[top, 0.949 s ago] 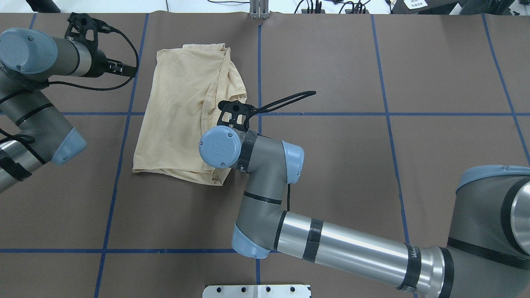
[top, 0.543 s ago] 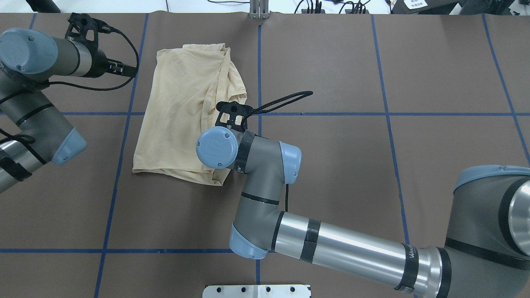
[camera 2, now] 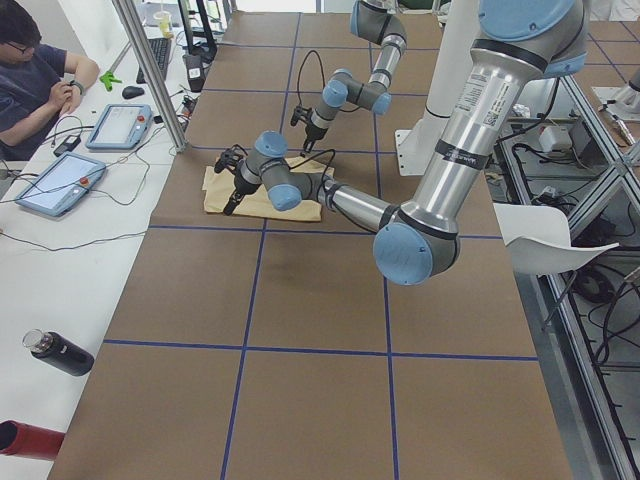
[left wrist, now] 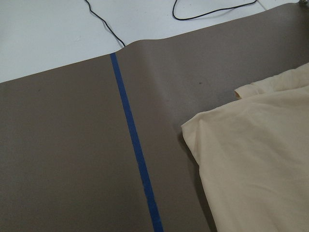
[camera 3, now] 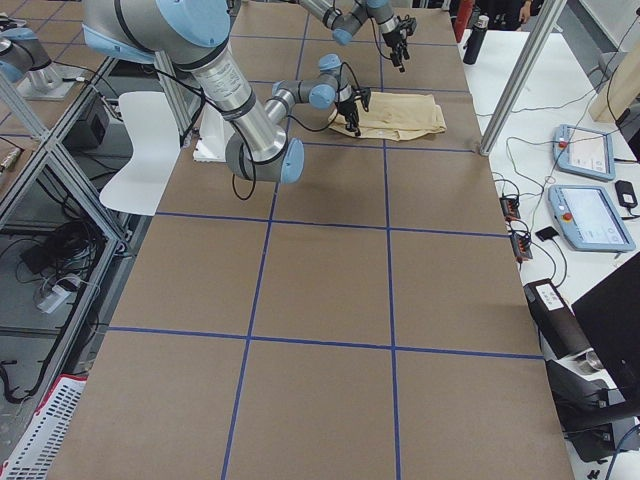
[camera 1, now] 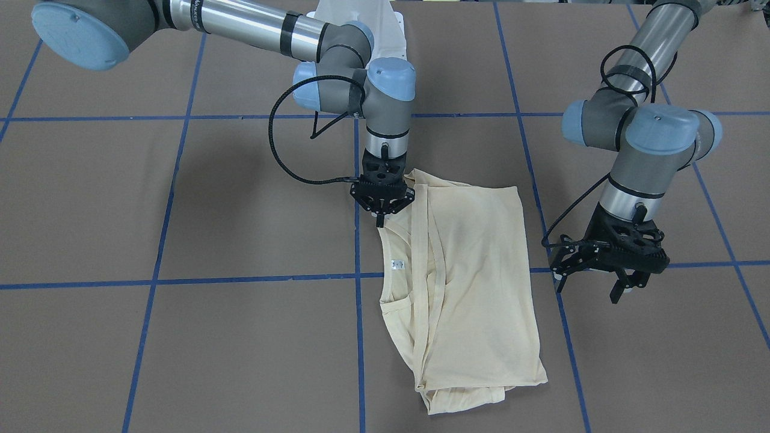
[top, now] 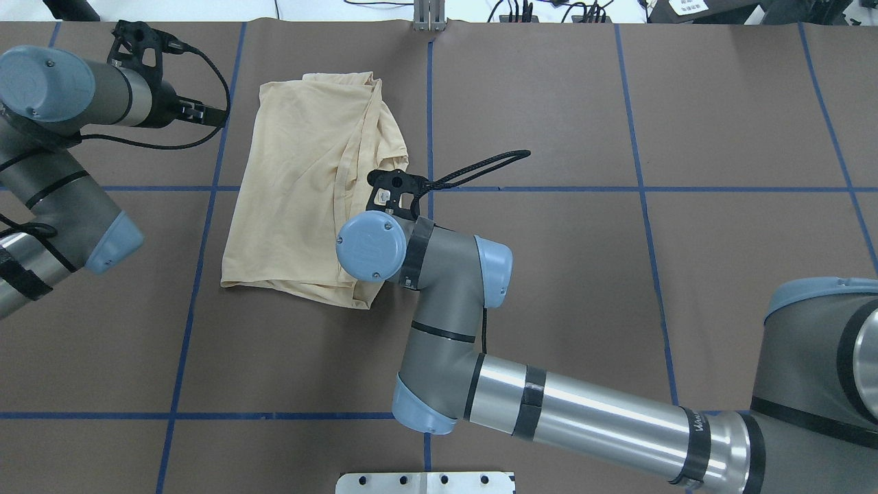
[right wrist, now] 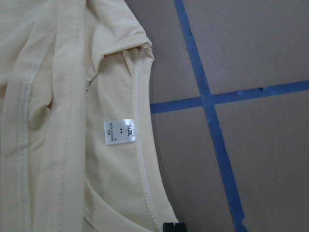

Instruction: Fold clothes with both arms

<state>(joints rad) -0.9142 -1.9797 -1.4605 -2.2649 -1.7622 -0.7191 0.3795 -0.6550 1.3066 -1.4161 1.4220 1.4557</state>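
Nearest the base, the right arm (top: 439, 295) reaches out over the brown mat (top: 686, 274), with its wrist above the shirt's near right corner. The shirt (top: 302, 185) lies folded into a long strip, left of the centre tape line (top: 430, 103); its near hem is a bit rumpled. The right gripper (camera 1: 381, 220) points down at the strip's right edge by the neckline (right wrist: 145, 159), fingers drawn together. I can't tell if cloth is caught between them. The white tag (right wrist: 118, 131) faces up just inside the neckline. Wide mat runs to the right of that edge.

Further out, the left gripper (camera 1: 588, 288) hangs spread wide above the mat, just off the strip's left edge and not touching it. The shirt's far end stops short of the mat's far edge.
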